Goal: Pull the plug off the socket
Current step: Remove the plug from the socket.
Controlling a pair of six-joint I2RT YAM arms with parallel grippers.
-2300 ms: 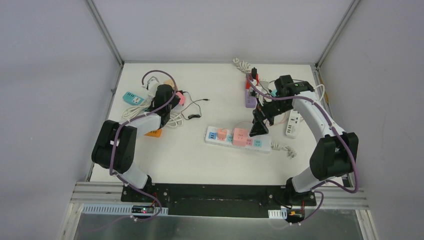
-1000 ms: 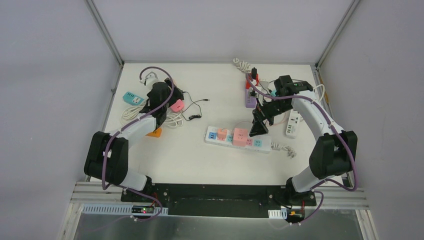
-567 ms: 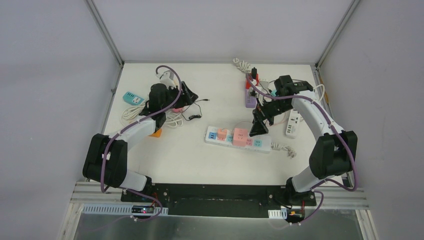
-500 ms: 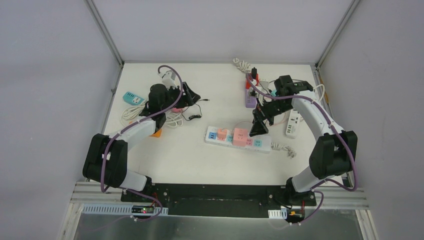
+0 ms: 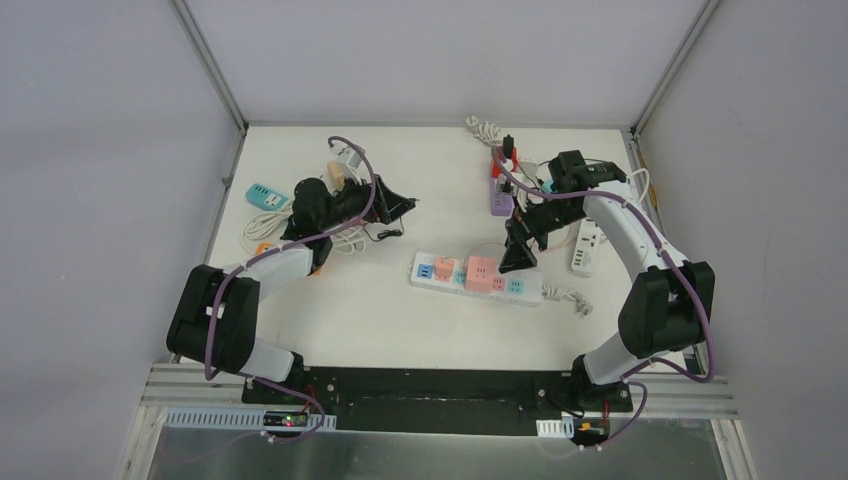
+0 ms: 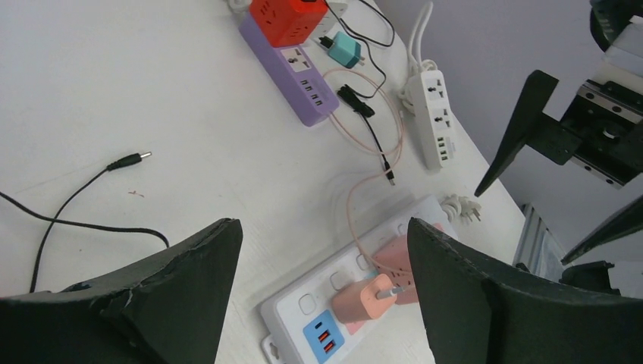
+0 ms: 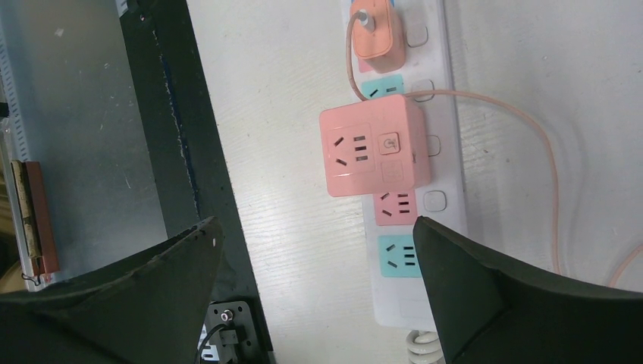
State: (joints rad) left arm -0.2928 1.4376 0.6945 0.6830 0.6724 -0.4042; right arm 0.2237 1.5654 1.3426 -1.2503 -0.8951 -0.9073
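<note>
A white power strip (image 5: 512, 287) lies mid-table, carrying a small orange plug (image 5: 444, 268) with a thin pink cable and a pink cube adapter (image 5: 482, 272). In the left wrist view, the plug (image 6: 368, 298) and the cube (image 6: 400, 258) sit on the strip (image 6: 303, 307). My left gripper (image 5: 398, 206) is open and empty, left of the strip and pointing toward it. My right gripper (image 5: 516, 252) hangs open above the strip's right part. In the right wrist view, the plug (image 7: 377, 39) and cube (image 7: 371, 146) lie ahead of the right gripper (image 7: 315, 280).
A purple strip (image 5: 500, 195) with a red cube (image 6: 288, 11) lies at the back right, beside a second white strip (image 5: 586, 248). At the left are a teal adapter (image 5: 265, 196), coiled white cable (image 5: 258, 230) and a loose black cable (image 5: 385, 232).
My left gripper swung right, away from the pile at the left, and its jaws widened. The right arm stayed still.
</note>
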